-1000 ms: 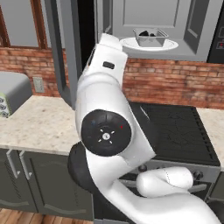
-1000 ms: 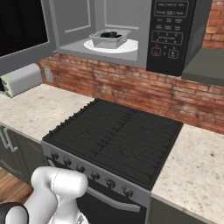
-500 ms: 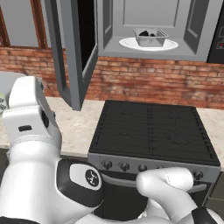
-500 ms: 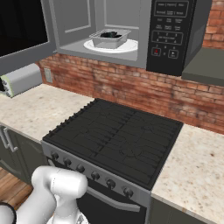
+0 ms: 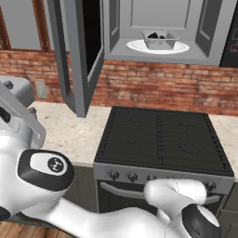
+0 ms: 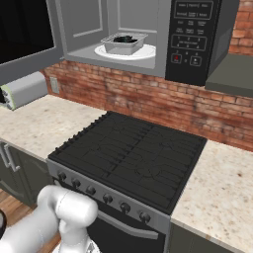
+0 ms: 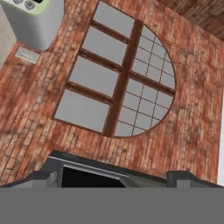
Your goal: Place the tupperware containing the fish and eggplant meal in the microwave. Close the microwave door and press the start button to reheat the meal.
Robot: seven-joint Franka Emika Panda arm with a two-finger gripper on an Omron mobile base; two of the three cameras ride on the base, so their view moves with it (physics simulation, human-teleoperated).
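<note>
Nearest, the gripper (image 7: 114, 179) faces a brick wall, its fingers apart with nothing between them. Beyond, the microwave door (image 5: 76, 56) stands open, rigid, best pushed at its free edge. Farthest, the tupperware (image 6: 123, 43) sits on the plate inside the microwave (image 6: 148, 37).

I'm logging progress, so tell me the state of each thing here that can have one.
microwave door: wide open
microwave: open
tupperware: inside, on the turntable plate, uncovered
stove: nothing on it
gripper: open, empty
</note>
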